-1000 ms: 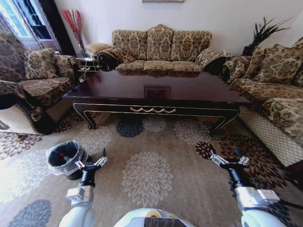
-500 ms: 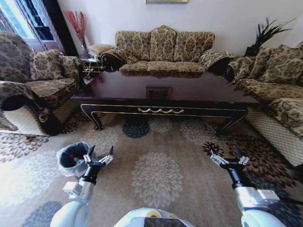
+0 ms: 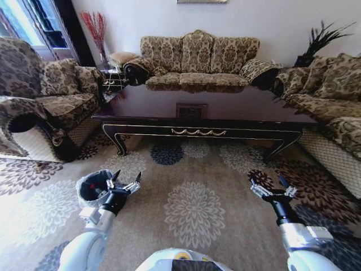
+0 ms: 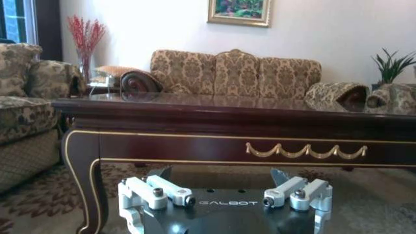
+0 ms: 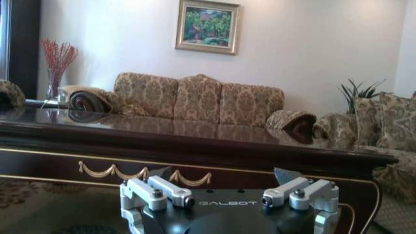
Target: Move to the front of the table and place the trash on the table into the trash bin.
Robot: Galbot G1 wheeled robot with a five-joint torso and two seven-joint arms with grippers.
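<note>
The table (image 3: 203, 110) stands across the far middle of the room, its long axis running left to right and its gold-trimmed front apron facing the robot. The trash bin (image 3: 90, 187) sits on the carpet at near left, mouth up, with red litter inside. Just right of it hangs the left gripper (image 3: 125, 182), fingers apart. The right gripper (image 3: 269, 186) hangs at near right, fingers also apart.
</note>
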